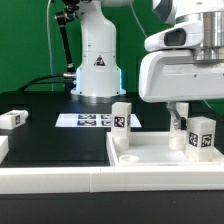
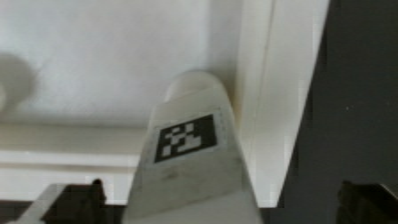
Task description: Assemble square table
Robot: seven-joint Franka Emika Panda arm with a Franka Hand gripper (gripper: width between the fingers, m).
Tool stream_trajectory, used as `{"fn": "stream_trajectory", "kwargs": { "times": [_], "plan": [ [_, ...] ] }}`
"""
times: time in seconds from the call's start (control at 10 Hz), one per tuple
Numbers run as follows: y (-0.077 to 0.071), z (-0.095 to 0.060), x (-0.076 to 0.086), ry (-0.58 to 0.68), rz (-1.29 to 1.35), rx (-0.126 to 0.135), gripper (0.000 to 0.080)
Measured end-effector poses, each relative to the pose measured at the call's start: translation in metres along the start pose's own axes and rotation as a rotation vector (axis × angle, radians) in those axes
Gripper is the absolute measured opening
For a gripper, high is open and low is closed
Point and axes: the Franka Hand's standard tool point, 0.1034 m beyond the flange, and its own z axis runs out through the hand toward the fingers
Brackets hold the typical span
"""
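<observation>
The white tray-like tabletop (image 1: 150, 155) lies at the front on the exterior view's right. One tagged white leg (image 1: 121, 117) stands at its far left corner. Another leg (image 1: 202, 137) stands at its right side. My gripper (image 1: 180, 125) hangs over the tabletop at its right side, above a short white leg (image 1: 177, 141). In the wrist view that tagged leg (image 2: 187, 150) stands between my fingers over the tabletop (image 2: 89, 70). My gripper (image 2: 222, 200) is open, with a gap on each side of the leg. A fourth leg (image 1: 12, 119) lies on the black table at the left.
The marker board (image 1: 88, 120) lies in front of the robot base (image 1: 97, 70). A long white rail (image 1: 60, 185) runs along the front edge. A white piece (image 1: 3, 148) shows at the left edge. A green screen stands behind.
</observation>
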Motion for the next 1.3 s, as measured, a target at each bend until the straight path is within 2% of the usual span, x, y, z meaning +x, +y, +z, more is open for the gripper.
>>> {"fn": "stream_trajectory", "kwargs": {
  "times": [0.3, 0.5, 0.7, 0.9, 1.2, 1.3],
  "plan": [
    [0.0055, 0.0, 0.0003, -0.004, -0.222, -0.019, 0.0649],
    [0.007, 0.0003, 0.0001, -0.005, -0.234, -0.023, 0.0621],
    [0.0072, 0.0005, 0.0, -0.005, -0.214, -0.023, 0.0287],
    [0.0075, 0.0005, 0.0, -0.005, -0.193, -0.023, 0.0288],
    [0.0077, 0.0009, 0.0001, -0.002, 0.081, -0.02, 0.0288],
    [0.0086, 0.0007, 0.0006, 0.0, 0.26, -0.005, 0.0288]
  ]
}}
